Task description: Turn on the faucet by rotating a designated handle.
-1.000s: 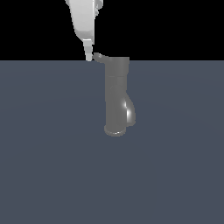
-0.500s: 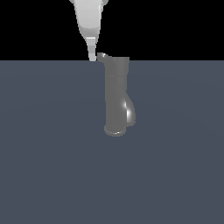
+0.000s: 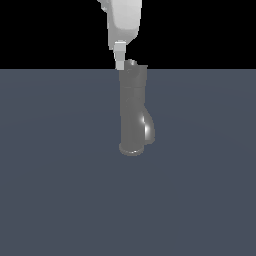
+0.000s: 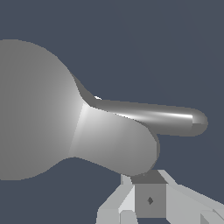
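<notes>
The faucet (image 3: 133,112) stands upright just above the centre of the exterior view, on the flat grey-blue desk (image 3: 55,190), its flared base on the surface and its glossy spout (image 3: 148,129) bulging toward the exterior view's right. At its top cap, close under the black band in the upper middle of the frame, the handle (image 3: 131,63) shows only as a small dark bump, so its angle cannot be read there.

The end effector (image 3: 120,61) hangs from the top edge of that frame, and its pale fingertip sits against the cap's upper corner on the exterior view's left, right beside the handle. In the wrist view the handle (image 4: 151,117) is far plainer: a broad rounded arm running from the big round cap (image 4: 30,109) at the left of that frame out to a rounded tip right of centre, with the slim shiny spout behind it. A finger (image 4: 150,199) rises at the bottom centre, close under these parts; whether it touches cannot be judged. How wide the end effector stands open cannot be told, and nothing appears clamped in it.

By my reading the approach is finished and the turning itself is already under way, with part of it left to do. How far the handle must swing is not shown.
</notes>
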Motion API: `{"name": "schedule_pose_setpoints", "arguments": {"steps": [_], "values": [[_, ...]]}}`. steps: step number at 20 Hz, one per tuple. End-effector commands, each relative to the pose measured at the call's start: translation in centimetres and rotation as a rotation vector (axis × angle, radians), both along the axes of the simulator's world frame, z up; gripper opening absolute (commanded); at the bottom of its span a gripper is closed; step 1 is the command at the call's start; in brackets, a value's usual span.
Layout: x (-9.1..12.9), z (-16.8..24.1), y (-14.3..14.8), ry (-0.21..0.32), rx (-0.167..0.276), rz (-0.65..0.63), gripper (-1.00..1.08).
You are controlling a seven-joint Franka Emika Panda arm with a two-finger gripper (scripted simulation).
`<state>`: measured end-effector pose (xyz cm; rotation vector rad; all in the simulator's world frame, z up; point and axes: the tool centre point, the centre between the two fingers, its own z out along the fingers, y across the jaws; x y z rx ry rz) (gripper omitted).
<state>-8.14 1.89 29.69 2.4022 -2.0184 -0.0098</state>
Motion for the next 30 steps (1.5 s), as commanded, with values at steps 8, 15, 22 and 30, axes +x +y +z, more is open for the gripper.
{"name": "schedule_pose_setpoints", "arguments": {"steps": [8, 15, 22, 30], "values": [[1.1, 0.0, -3.8, -0.002, 0.001, -0.027, -1.00], [2.7, 0.0, -7.3, -0.005, 0.000, -0.053, -1.00], [4.1, 0.0, -10.6, -0.007, -0.001, -0.077, -1.00], [4.6, 0.0, -6.1, 0.016, 0.012, -0.001, -1.00]]}}
